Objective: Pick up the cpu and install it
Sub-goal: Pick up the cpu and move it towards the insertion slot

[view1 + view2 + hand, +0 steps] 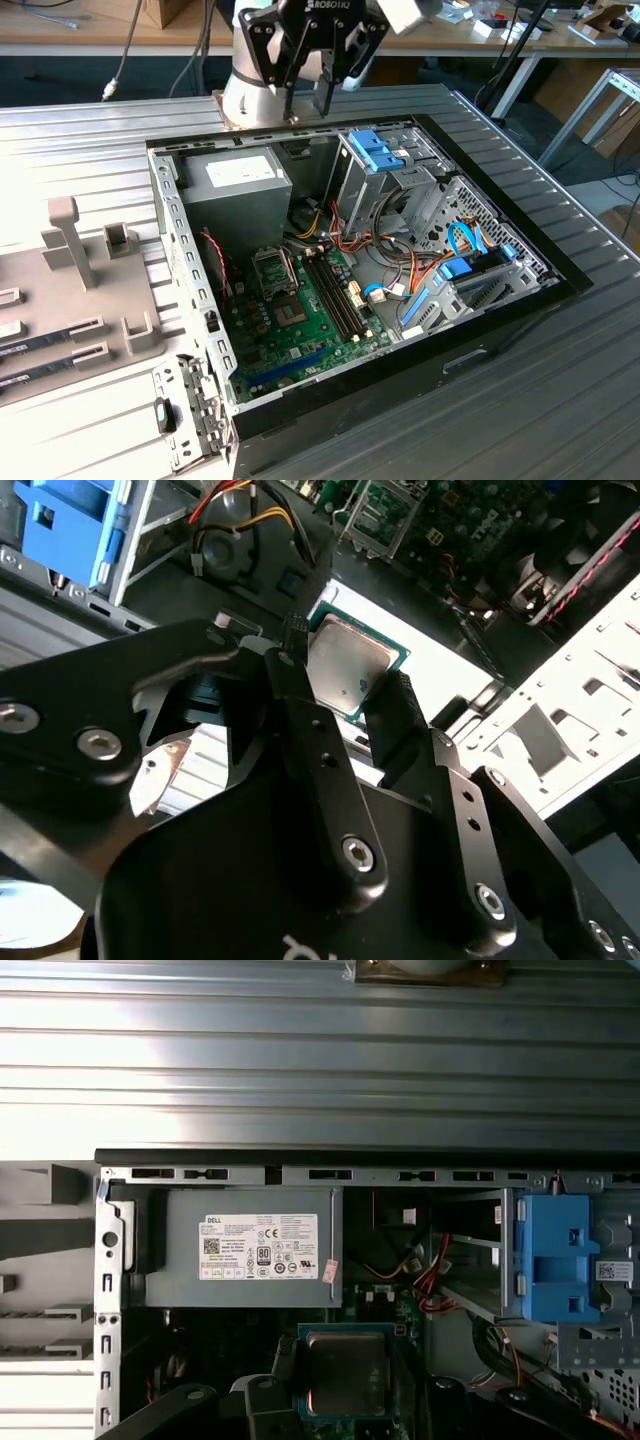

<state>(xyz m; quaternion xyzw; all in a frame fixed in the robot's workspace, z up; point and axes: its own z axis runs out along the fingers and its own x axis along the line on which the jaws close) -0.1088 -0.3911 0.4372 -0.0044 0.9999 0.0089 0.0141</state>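
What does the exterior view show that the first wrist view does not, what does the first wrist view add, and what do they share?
Exterior view: the motherboard's metal-framed socket and long memory slots, with the end effector raised above the open case's far side. First wrist view: the cpu close up, silvery top with a thin green rim. Shared: the grey power supply and the blue drive bracket.

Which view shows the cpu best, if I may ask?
Second wrist view: the cpu sits close, clamped in the gripper. The first wrist view shows its top, one edge covered. The exterior view shows the gripper above the case.
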